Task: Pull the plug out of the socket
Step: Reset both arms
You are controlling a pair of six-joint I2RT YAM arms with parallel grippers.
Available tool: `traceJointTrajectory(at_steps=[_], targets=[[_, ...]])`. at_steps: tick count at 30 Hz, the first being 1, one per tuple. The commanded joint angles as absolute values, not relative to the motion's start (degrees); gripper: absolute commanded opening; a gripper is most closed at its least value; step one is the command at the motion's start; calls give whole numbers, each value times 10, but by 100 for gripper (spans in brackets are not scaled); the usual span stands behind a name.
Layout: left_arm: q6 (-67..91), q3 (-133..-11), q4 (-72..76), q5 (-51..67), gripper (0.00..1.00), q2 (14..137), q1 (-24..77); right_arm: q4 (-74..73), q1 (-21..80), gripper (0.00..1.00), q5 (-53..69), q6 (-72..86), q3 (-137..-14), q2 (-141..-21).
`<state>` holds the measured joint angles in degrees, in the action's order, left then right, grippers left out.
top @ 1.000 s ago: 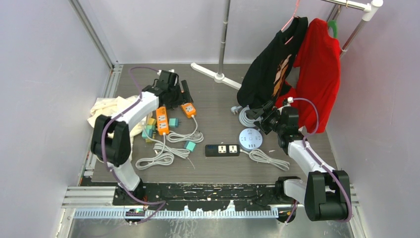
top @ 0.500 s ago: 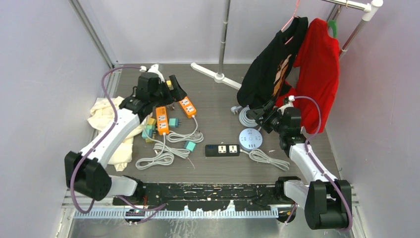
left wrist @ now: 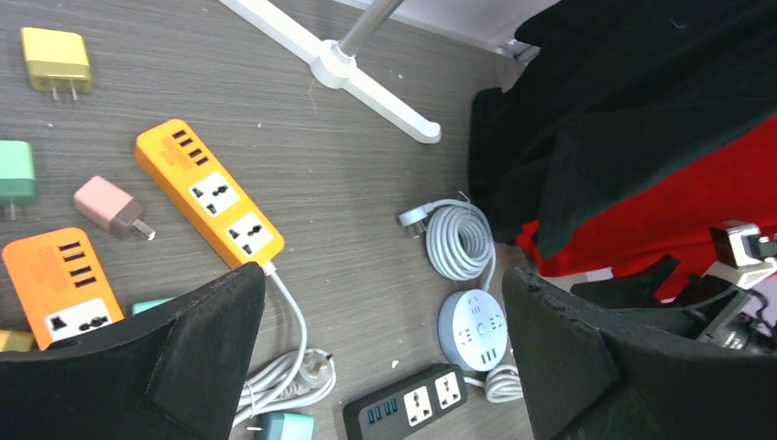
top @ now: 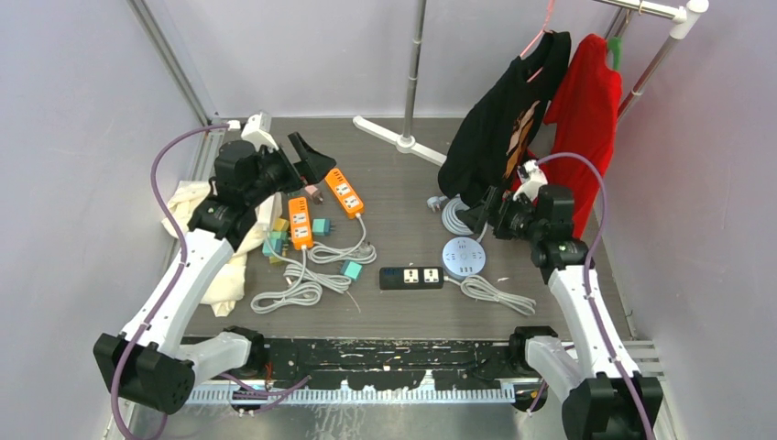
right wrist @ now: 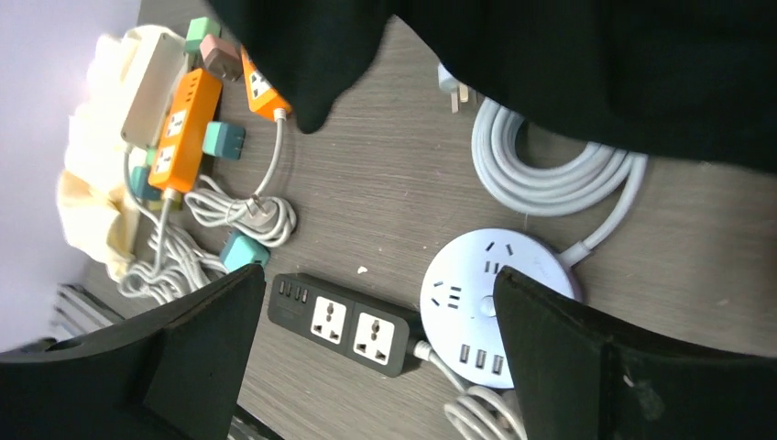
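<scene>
view from above: left end effector (top: 313,158), open and empty, hangs beyond the orange strip (top: 300,223), which lies near-to-far; teal plug (top: 321,225) touches its right side. left wrist: strip (left wrist: 60,289) sits low left. right wrist: right end effector (right wrist: 380,275) open, up close.

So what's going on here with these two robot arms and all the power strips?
Two robot arms are raised over a table littered with power strips and adapters. The left gripper and the right gripper are both open and hold nothing. A pink adapter lies loose beside an orange power strip, whose two large sockets are empty. The black power strip has nothing plugged in either.
</scene>
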<state>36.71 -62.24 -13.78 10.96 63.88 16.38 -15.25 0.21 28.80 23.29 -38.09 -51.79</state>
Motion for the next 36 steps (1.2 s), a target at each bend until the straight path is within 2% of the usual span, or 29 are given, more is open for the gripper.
traceJointTrajectory(at_steps=[1,12,23,36], targets=[[374,-646,-110,152,99,622,158,-330,-1,100,298,21,-494,-493],[361,-760,-199,165,99,601,157,-429,-1,100,143,-34,-739,-511],[340,-936,-316,170,99,592,157,-393,0,100,28,91,-912,-519],[320,-1007,-353,171,99,586,157,-372,-1,100,11,111,-980,-514]])
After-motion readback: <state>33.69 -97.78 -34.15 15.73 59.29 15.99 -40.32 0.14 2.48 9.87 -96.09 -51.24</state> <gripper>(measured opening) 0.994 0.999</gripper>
